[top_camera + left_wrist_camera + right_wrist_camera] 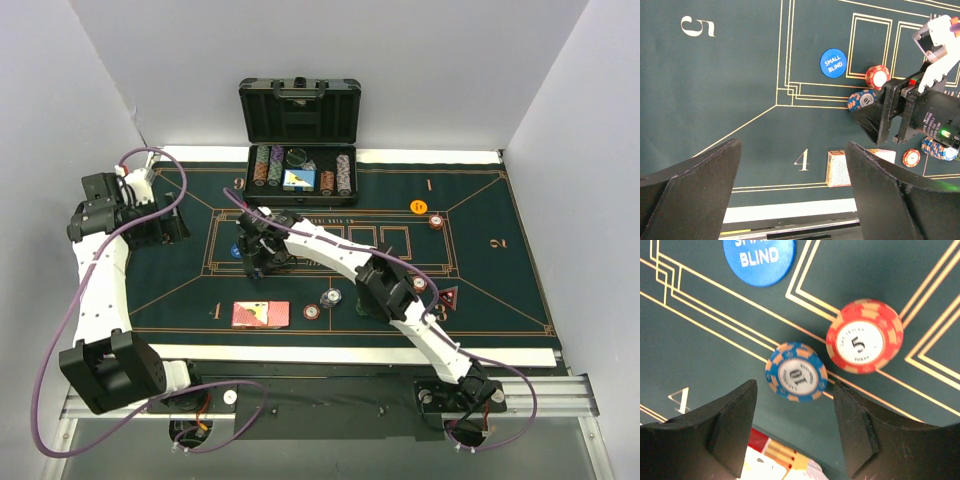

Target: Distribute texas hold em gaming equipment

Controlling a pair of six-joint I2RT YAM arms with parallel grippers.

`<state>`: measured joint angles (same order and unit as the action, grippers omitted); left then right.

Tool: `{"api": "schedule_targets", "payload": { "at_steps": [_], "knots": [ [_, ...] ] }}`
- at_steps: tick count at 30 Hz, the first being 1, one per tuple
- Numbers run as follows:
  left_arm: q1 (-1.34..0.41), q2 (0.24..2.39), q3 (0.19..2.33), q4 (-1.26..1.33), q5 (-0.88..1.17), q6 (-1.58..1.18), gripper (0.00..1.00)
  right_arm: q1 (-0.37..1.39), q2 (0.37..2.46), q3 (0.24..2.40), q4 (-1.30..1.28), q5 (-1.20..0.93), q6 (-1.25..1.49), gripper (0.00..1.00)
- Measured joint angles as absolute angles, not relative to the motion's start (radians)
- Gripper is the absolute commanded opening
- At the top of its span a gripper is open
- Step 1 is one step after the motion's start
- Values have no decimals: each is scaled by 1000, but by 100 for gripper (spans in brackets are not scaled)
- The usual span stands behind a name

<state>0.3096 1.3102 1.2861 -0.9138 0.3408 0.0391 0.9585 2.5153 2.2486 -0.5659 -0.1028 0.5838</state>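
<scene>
**Top external.** The green felt worktop [500,270] is recorded with an open black case [300,110] at its far edge, and racked chip rows [268,165] are held inside it. The right arm is stretched across to left of centre, with the right gripper [252,262] lowered just beside the blue disc [236,251]. The left gripper [168,228] is held at the far left over bare felt. Playing cards [260,314] are laid near the near edge, left of centre. An orange disc [419,206] is placed right of centre, and a triangular marker [446,297] is set at the near right.

**Left wrist.** The left gripper [794,147] is spread wide, and nothing is held between its fingers. The felt around the printed 5 [697,26] is seen bare. The cards are seen just beside the printed 4 [801,160]. A red chip [877,76] and a blue chip [862,99] are noted just beside the right gripper [871,125].

**Right wrist.** The right gripper [795,387] is released, and its jaws are set either side of the blue chip [796,371], wider than it. Contact cannot be told. The red chip [865,336] is seen just beside the blue chip and apart from it.

**Progress (judgement).** The task is judged partly done. Several seats are supplied, while the seat at 5 is not yet served and the case is not yet emptied.
</scene>
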Motion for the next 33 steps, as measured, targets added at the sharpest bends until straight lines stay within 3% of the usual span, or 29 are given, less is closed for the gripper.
{"api": "schedule_targets", "payload": {
  "at_steps": [6,19,26,33],
  "knots": [
    [311,1285,1306,-924,341,39,96,970,2377,2142,-611,-73,570,65],
    [323,1240,1399,-960,378,30,96,966,1786,1676,-660,115,538,75],
    [323,1284,1409,-953,415,15,96,902,1761,1439,-648,120,525,80],
    [323,1253,1327,-955,423,-6,96,900,1759,1370,-586,92,522,80]
  ]
}}
